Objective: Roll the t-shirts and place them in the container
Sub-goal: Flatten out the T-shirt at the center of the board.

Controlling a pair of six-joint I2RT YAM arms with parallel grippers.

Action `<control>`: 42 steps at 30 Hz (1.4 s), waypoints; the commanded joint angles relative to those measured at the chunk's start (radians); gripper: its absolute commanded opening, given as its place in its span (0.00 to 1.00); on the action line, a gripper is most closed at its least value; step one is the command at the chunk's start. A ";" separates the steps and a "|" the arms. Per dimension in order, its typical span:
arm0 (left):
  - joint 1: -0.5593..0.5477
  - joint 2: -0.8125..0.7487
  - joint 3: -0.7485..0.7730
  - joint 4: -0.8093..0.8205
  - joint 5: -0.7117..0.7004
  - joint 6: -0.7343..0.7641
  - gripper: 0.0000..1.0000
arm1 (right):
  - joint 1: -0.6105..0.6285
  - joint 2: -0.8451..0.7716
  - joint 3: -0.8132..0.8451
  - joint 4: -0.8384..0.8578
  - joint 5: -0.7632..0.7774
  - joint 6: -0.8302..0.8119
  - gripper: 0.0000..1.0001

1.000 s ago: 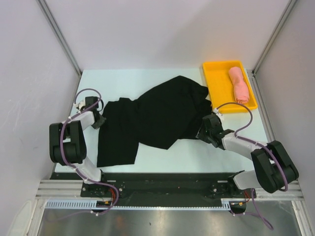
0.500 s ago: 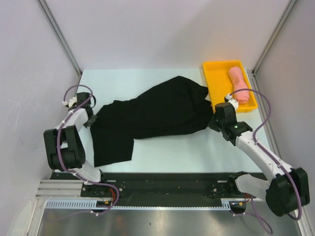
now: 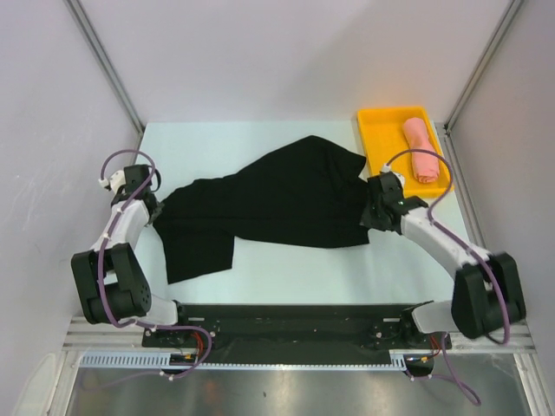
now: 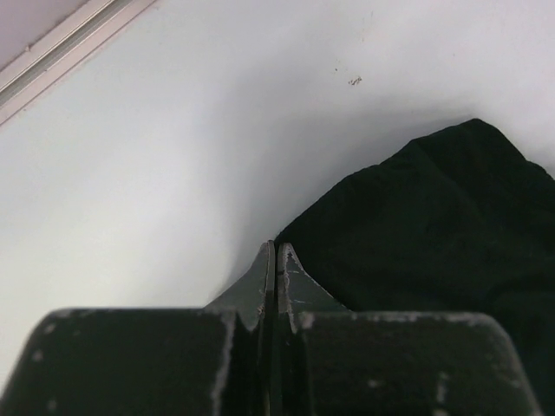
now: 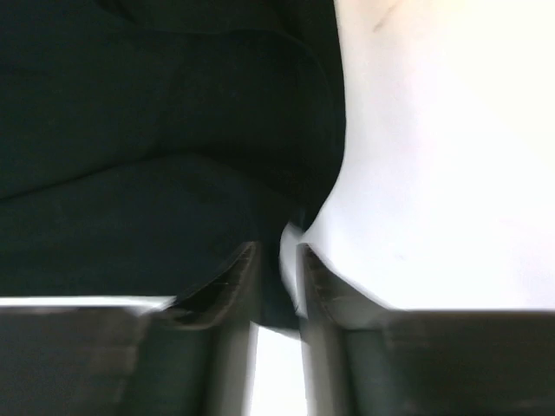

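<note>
Left hand [image 4: 276, 251] first: its fingers are pressed tight together, and the edge of the black t-shirt [image 3: 277, 195] is running right up to the tips, so it looks to be pinching that corner. From this hand the shirt is lying away to the right, toward the middle of the worktop [image 3: 286, 270].

Over to the right hand [image 5: 276, 251]: its fingers are standing a little apart, bright worktop is showing through the gap, and dark cloth is filling everything to its left. Whether any fold is caught between them, I cannot tell.

So the shirt is lying drawn out between the two hands, its long axis running left to right across the worktop and climbing slightly toward the far right. One loose flap is sagging toward the near edge on the left side. Each hand is sitting at its own end, neither one nearer the bulk.

Further out, the pink roll [image 3: 421, 149] is resting in the yellow tray [image 3: 379, 143] at the far right corner, just beyond the right hand.

My read: the shirt is looking rumpled, not flat, so it is wanting smoothing before any rolling along that long axis.
</note>
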 commanded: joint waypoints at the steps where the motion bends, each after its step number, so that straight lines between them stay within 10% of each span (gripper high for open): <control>1: 0.008 0.015 -0.002 0.039 0.022 0.013 0.00 | -0.016 0.137 0.073 0.071 -0.069 -0.042 0.44; 4: 0.008 0.021 -0.003 0.047 0.030 0.015 0.00 | 0.006 0.119 0.060 0.046 -0.025 -0.028 0.58; 19: 0.008 0.035 0.000 0.053 0.046 0.021 0.00 | 0.183 -0.290 -0.342 0.100 0.153 0.183 0.58; 28: 0.008 0.041 -0.002 0.051 0.054 0.021 0.00 | 0.226 -0.225 -0.384 0.219 0.189 0.188 0.59; 37: 0.008 0.043 -0.003 0.053 0.062 0.030 0.00 | 0.159 -0.134 -0.373 0.292 0.109 0.185 0.42; 42: 0.006 0.030 -0.008 0.045 0.083 0.033 0.00 | 0.120 -0.162 -0.338 0.307 0.055 0.159 0.05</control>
